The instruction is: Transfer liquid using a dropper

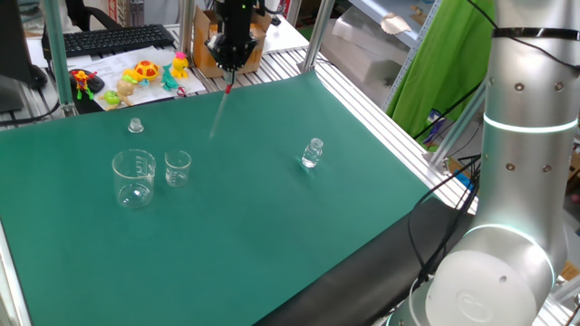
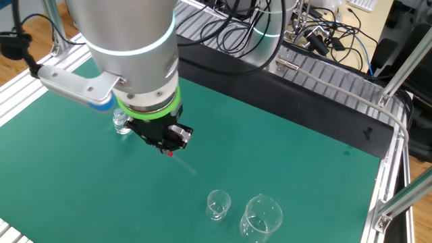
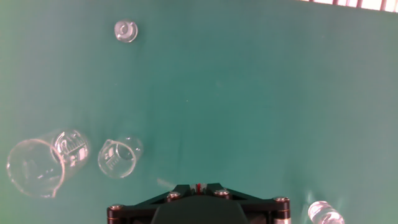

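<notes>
My claw [image 1: 228, 65], high in the upper centre of one fixed view, is clamped on the red bulb of the dropper [image 1: 220, 110]; its clear tube hangs down over the green mat [image 1: 272, 226], clear of the surface, probably so I can carry it across without dragging; below and left stand the small beaker [image 1: 178, 168] and, just beside it, the large beaker [image 1: 134, 177], both upright to take liquid; a small clear bottle [image 1: 312, 153] sits apart at centre right; its stopper [image 1: 136, 126] lies upper left.
</notes>
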Available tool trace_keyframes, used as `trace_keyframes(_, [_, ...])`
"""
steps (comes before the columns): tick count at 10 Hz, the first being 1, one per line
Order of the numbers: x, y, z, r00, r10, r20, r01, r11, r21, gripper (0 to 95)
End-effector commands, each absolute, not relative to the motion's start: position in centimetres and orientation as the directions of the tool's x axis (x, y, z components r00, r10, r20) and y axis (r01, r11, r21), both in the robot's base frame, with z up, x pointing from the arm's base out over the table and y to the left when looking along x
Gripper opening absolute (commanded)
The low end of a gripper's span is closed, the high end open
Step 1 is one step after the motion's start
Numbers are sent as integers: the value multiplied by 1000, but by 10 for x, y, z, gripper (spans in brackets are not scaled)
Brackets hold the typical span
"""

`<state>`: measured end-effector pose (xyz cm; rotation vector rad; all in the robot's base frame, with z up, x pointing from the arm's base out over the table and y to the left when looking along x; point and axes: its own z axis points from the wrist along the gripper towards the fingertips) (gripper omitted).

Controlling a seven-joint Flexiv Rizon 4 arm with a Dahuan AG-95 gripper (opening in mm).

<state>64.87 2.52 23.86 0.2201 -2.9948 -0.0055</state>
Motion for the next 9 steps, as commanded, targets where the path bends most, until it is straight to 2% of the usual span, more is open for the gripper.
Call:
trace_keyframes(1, [648,25,238,-966,-215,143,-224,973,-49,0])
trace_keyframes(5, [649,17,250,-961,-218,168,-240,963,-121,0])
trace_keyframes(9, [650,-23,272,-961,-222,165,-240,966,-99,0])
